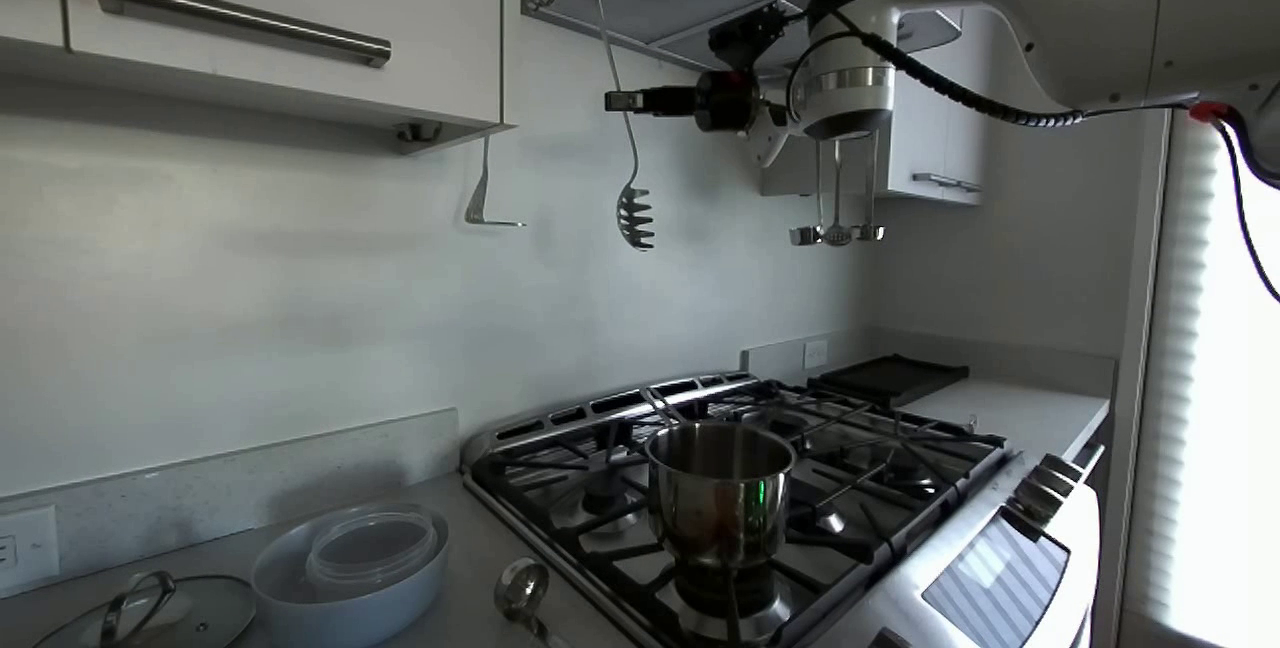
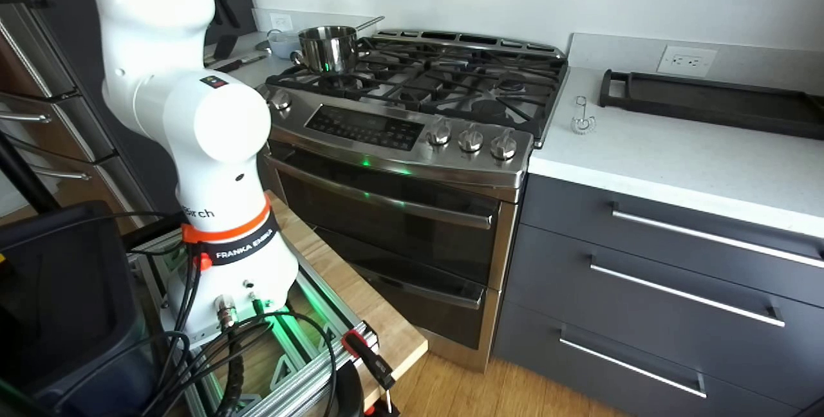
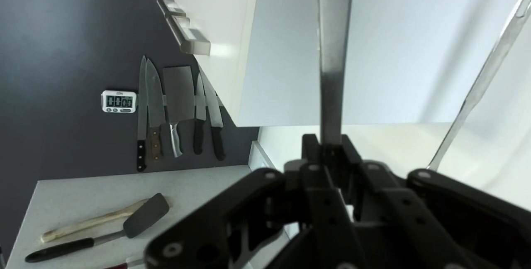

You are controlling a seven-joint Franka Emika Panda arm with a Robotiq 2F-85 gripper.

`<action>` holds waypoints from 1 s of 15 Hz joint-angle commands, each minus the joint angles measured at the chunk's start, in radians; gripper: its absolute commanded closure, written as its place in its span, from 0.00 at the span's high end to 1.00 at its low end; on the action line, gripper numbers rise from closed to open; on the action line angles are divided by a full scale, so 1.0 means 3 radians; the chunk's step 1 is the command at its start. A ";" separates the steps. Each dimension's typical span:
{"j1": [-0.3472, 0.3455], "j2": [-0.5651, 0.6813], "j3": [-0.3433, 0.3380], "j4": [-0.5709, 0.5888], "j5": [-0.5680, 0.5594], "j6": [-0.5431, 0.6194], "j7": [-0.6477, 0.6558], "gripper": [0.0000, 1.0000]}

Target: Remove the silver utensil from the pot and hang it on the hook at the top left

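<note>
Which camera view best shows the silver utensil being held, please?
An exterior view: the silver utensil shows almost whole there, toothed head included. The wrist view shows only part of its handle; it is not visible elsewhere.

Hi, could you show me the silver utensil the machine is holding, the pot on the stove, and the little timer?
Silver utensil (image 3: 333, 57), in the wrist view: on its flat handle.
Pot (image 1: 720, 513), in an exterior view: on its shiny side wall.
Timer (image 3: 119, 101), in the wrist view: on its display.
</note>
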 commanded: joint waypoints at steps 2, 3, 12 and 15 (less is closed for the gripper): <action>0.0052 0.0153 0.0013 0.0230 -0.0042 0.0077 0.0117 0.03; 0.0059 0.0174 0.0012 0.0257 -0.0050 0.0080 0.0122 0.03; 0.0121 0.0270 0.0008 0.0386 -0.0133 0.0037 0.0192 0.03; 0.0114 0.0254 0.0000 0.0386 -0.0173 0.0011 0.0221 0.03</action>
